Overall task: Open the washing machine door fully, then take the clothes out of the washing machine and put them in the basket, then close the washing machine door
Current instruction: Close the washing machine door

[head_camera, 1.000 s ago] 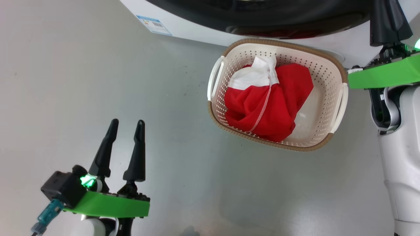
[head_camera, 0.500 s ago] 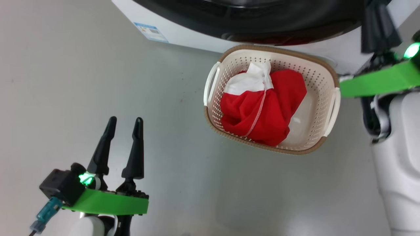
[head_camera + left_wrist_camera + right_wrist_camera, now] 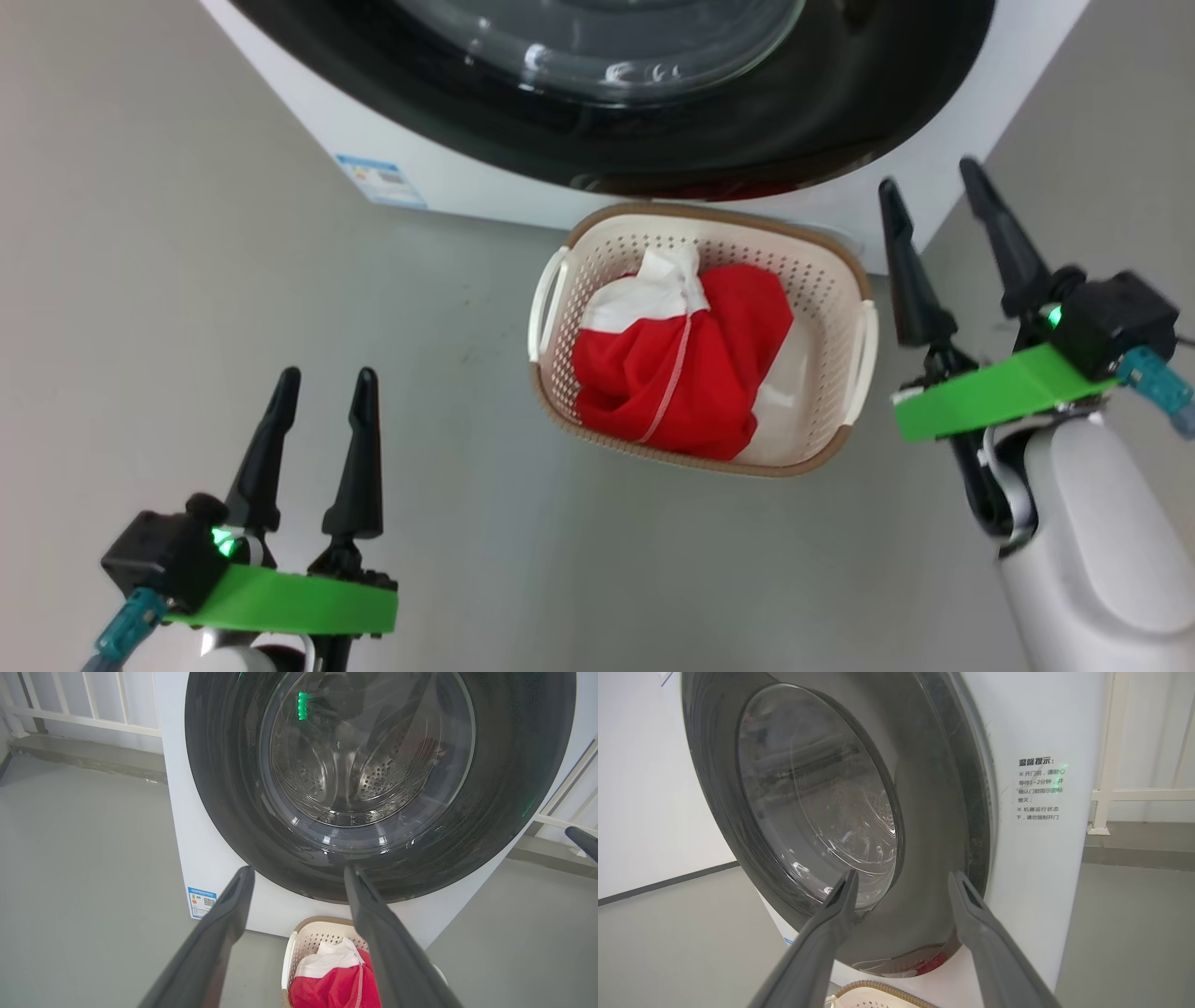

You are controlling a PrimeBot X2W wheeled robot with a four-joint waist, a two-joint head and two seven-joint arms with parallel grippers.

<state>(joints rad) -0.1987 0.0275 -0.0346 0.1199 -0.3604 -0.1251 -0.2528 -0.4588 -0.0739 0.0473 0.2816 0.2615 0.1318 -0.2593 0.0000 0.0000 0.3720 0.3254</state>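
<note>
The washing machine stands at the top of the head view. Its door lies flat against the front, black rim around a clear glass bowl. Through the glass in the left wrist view the steel drum shows behind the door. The cream basket sits on the floor just before the machine, holding the red and white clothes. My right gripper is open beside the basket's right side, near the machine's corner. My left gripper is open over bare floor at the lower left.
Grey floor spreads left of the basket. A blue label marks the machine's lower front. A white railing runs behind the machine. Printed text sits on the machine's front beside the door. The basket rim lies below.
My right gripper has gone from shut near the door's edge to open, and has drawn back from the door. The head camera has shifted. The left arm holds its pose.
</note>
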